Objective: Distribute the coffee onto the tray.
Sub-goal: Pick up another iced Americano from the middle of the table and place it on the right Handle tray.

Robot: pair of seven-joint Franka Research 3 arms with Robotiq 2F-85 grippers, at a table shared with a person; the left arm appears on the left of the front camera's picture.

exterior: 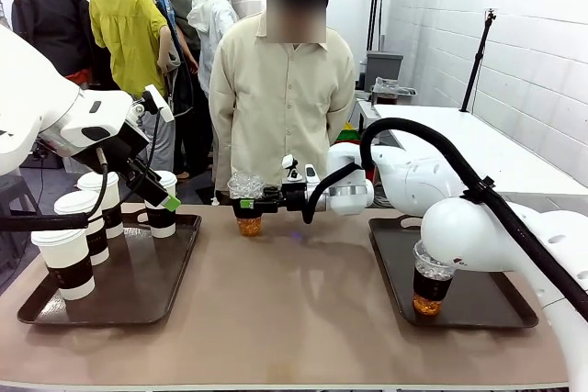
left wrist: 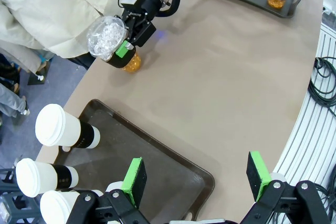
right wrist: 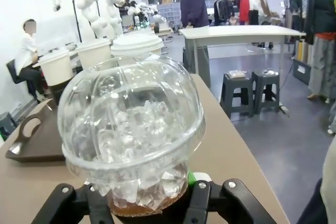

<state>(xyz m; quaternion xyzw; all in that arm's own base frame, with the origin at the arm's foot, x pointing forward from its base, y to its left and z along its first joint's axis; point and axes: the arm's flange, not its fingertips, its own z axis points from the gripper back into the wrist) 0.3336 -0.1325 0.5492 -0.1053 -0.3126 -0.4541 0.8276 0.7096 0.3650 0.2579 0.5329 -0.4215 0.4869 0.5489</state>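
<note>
Right gripper [exterior: 250, 201] clenched on a clear dome-lidded cup [exterior: 246, 201] of amber drink with ice, at the far middle of the bench [exterior: 294, 300], right in front of the person [exterior: 280, 89] in a beige shirt. Cup upright, base on or just above the bench, cannot tell which. Right wrist view: same cup [right wrist: 131, 129] between the two fingers, dome lid packed with ice, amber liquid low down. Left wrist view: right gripper [left wrist: 128, 45] around the cup [left wrist: 113, 43] near the bench's far edge.

Left gripper [left wrist: 197, 179] released, green pads well apart, nothing between them, hovering over the near end of the left tray [left wrist: 157, 166]. Front view: left gripper [exterior: 161, 192] above the left tray [exterior: 138, 291], just beside the rearmost paper cup [exterior: 163, 205].

Left tray holds four white lidded paper cups with dark sleeves: one at the front [exterior: 64, 263], two behind it [exterior: 83, 225] [exterior: 101, 201], plus the rear one.

Right tray [exterior: 478, 305] carries the second clear cup [exterior: 430, 286], upright at its near left part, partly behind the right arm's white link [exterior: 469, 231].
</note>
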